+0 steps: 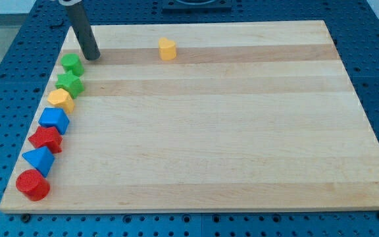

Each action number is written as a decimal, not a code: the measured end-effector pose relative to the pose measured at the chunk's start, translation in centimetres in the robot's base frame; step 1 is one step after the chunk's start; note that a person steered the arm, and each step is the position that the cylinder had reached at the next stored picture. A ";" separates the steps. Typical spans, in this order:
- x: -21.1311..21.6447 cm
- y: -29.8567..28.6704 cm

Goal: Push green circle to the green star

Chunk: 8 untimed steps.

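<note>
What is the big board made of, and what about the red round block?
The board looks like pale wood with a smooth finish: lengthwise grain and joined strips show. The red round block looks like matte plastic, possibly printed; its colour is even with no grain, though I can't be sure.

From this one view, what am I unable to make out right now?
- Camera view: whether my tip touches the upper green block; they sit close and a single angle cannot settle it.
- The arm above the rod is cut off by the view's top edge.
</note>
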<state>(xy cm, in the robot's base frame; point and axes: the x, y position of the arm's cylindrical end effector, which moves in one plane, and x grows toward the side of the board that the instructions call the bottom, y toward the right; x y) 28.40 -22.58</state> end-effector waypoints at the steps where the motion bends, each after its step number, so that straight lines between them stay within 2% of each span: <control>1: -0.6 -1.5; 5: 0.7 -4.5; 8: 1.9 -4.6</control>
<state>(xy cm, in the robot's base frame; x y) 30.30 -27.19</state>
